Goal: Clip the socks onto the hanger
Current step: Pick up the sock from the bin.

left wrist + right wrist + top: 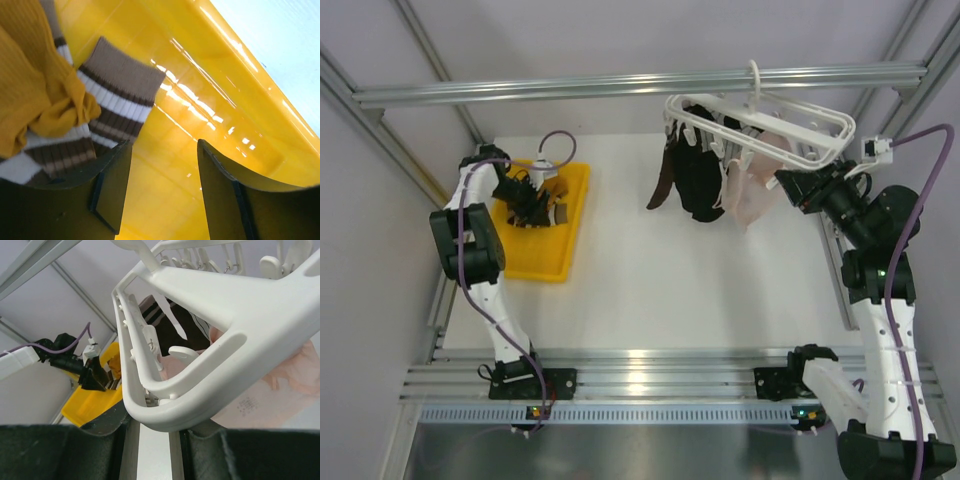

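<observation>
Seen from above, the hanger (775,128) is hung by its hook on the aluminium bar (520,92) at the far side and is tilted over the right half of the white surface (650,290). Dark socks (692,180) and a pale pink sock (757,195) are clipped beneath it, side by side. The right jaws are placed at the hanger's right end, just beside the pink sock. At the left, a yellow tray (558,258) is laid on the surface. The left jaws are found inside it, and the socks lying there are largely hidden by the left arm (470,240).

In the left wrist view, the left jaws are shown released, with only bare tray floor between them and nothing grasped. A brown sock with cream stripes (117,95) is spread just beyond the left-hand finger (112,190); whether it is touched cannot be told. A mustard sock (35,85) is bunched on top of it. The tray's wall is seen rising behind, with the surface past it.

In the right wrist view, the hanger's rounded corner is grasped by the right jaws, which are clenched on its rim. Small clips (182,354) are seen along the frame. The dark and pink socks are partly screened by the frame. Far off, the left arm is seen over the tray.
</observation>
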Robot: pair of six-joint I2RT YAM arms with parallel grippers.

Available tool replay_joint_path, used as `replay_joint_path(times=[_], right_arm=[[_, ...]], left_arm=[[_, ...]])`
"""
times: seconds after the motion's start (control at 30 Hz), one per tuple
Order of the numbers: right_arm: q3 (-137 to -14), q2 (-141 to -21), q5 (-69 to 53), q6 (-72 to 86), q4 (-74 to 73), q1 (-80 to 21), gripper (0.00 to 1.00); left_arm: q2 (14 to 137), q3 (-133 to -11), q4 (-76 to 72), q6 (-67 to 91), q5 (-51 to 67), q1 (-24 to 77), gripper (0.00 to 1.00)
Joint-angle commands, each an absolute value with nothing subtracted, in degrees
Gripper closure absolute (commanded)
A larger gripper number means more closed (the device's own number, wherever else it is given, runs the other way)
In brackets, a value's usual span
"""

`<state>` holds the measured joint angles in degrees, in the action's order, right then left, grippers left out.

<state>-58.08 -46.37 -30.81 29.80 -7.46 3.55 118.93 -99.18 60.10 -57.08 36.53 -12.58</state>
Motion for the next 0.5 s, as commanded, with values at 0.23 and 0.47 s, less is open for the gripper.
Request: replay_joint_path(times=[0.23, 0.47], right_arm=[[-58.6, -48.1, -32.4, 27.9, -9.7, 4.0, 1.0], [-58.5, -48.3, -32.4, 27.8, -9.8, 4.0, 1.0]], left_arm=[[127.1, -105.9, 53.6, -65.0, 37.7, -7.9, 0.39], [131.4, -109.6, 52.0, -67.5, 33.8, -7.8, 0.39]])
